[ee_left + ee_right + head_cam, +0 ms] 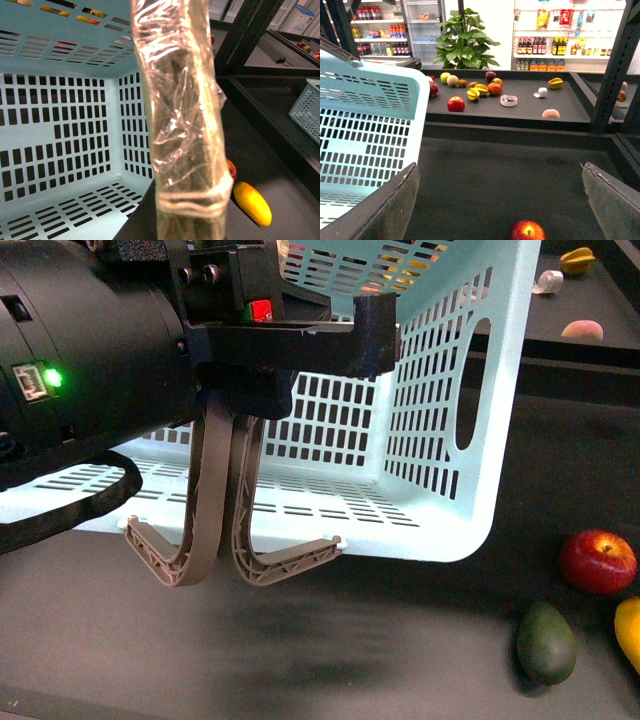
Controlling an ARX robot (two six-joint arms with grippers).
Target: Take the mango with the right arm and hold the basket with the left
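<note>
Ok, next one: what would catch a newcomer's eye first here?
The big turquoise basket fills the front view, its slotted inside showing, with the bulky black left arm at upper left and two grey-brown gripper fingers curving down beneath it. On the dark surface at lower right lie a red apple, a green avocado and the yellow mango, cut by the picture's edge.

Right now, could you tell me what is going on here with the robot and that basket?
The left arm seems to have the turquoise basket clamped by its rim, tilted up off the dark surface. The right gripper is open, its fingers spread above a red apple. The mango lies untouched at the right edge, beside the avocado.
</note>
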